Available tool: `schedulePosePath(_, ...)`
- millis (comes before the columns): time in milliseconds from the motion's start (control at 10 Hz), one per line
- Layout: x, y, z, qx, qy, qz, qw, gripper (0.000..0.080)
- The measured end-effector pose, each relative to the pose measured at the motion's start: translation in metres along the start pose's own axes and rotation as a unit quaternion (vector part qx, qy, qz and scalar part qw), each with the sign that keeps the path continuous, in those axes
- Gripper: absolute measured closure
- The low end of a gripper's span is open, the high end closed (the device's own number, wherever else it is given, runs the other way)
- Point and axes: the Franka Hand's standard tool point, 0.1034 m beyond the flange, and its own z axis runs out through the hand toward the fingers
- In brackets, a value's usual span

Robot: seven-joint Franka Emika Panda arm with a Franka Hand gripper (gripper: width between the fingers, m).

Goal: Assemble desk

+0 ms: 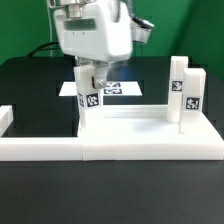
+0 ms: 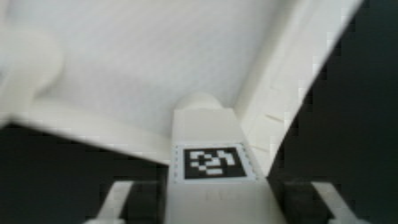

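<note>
I am holding my end effector [image 1: 88, 88] over the desk top [image 1: 140, 128], near its corner at the exterior view's left. My fingers are pinching a leg [image 1: 87, 98] between them. The leg is standing upright, its tag facing the exterior camera, and its lower end is sitting at or just above the top's floor; I cannot tell which. In the wrist view the same leg [image 2: 214, 150] is running up the middle of the picture, tag toward the lens, with a finger [image 2: 121, 200] showing on either side of it and the top's pale floor [image 2: 160, 60] and raised rim [image 2: 294, 80] lying beyond.

The top is lying flat on the black worktop [image 1: 30, 80], its rim facing up, pushed against the long white rail [image 1: 40, 148] that is running along the front edge and turning up at the exterior view's left.

Two more legs [image 1: 185, 95] are standing upright in the top's two corners at the exterior view's right, tags facing the camera, apart, one behind the other.

Behind my end effector the marker board [image 1: 122, 90] is lying flat on the worktop, partly hidden by the held leg and my fingers.

A fourth leg is not visible to me in either view.
</note>
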Motion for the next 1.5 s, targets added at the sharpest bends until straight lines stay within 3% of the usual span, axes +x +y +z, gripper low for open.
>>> schedulePosePath(400, -0.001, 0.000, 0.000, 0.004, -0.008, 0.111, 0.994, 0.0509)
schedulePosePath(500, -0.001, 0.000, 0.000, 0.004, -0.008, 0.081, 0.997, 0.0422)
schedulePosePath(600, -0.001, 0.002, -0.001, -0.004, -0.003, -0.036, 0.999, 0.0422)
schedulePosePath(700, -0.001, 0.003, 0.001, -0.003, -0.003, -0.150, 0.989, 0.0241)
schedulePosePath(800, 0.001, 0.007, 0.002, -0.005, -0.009, -0.216, 0.976, 0.0241)
schedulePosePath(900, 0.001, 0.006, 0.002, -0.005, -0.008, -0.228, 0.974, 0.0165)
schedulePosePath(1000, 0.001, 0.006, 0.002, -0.005, -0.008, -0.257, 0.966, 0.0153)
schedulePosePath(1200, 0.001, 0.006, 0.002, -0.009, -0.005, -0.358, 0.934, 0.0150)
schedulePosePath(1300, -0.001, 0.002, 0.001, -0.025, 0.007, -0.479, 0.877, 0.0150)
schedulePosePath(1400, -0.004, -0.005, -0.005, -0.036, -0.006, -0.525, 0.851, 0.0150)
schedulePosePath(1500, -0.001, -0.014, -0.010, -0.033, -0.004, -0.528, 0.849, 0.0150)
